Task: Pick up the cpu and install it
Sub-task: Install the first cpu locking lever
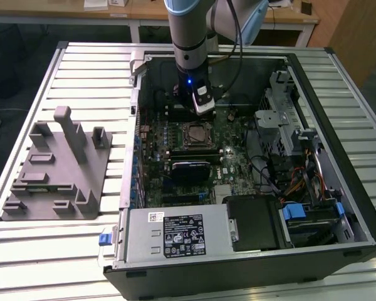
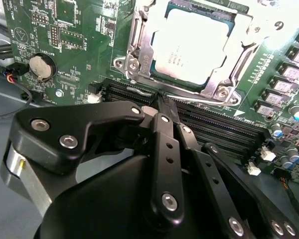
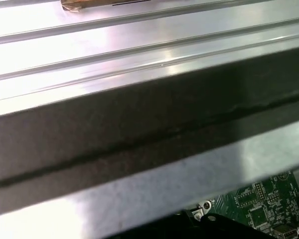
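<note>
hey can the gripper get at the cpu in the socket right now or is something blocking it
Probably yes. The cpu lies face up in the open metal frame of its socket with nothing over it, and the gripper, fingers closed together, sits close beside the socket above the memory slots.

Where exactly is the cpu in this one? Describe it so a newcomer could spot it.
Start at the open computer case and find the green motherboard inside. Near its middle, the cpu lies in the metal-framed socket, a flat pale silvery square among dark slots and green circuitry.
</note>
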`<state>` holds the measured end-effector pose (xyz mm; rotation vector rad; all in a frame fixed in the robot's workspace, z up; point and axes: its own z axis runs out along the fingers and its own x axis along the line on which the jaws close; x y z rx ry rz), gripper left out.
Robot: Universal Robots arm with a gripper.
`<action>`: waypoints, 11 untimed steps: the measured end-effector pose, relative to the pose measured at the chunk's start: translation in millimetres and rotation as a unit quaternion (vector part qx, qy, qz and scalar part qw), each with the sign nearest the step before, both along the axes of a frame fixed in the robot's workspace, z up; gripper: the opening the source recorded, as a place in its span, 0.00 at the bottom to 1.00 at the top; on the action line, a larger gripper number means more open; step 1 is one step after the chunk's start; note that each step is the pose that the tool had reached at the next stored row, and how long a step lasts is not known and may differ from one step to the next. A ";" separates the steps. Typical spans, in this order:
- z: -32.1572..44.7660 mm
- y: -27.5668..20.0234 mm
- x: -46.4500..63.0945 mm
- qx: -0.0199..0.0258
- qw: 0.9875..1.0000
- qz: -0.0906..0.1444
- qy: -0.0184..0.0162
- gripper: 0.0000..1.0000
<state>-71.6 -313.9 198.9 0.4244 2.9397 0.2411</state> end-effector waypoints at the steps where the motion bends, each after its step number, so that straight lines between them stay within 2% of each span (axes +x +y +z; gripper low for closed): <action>1: -0.2 0.0 0.0 -0.002 1.000 0.000 0.000 0.11; 11: -2.2 0.0 0.0 -0.003 1.000 0.000 0.000 0.11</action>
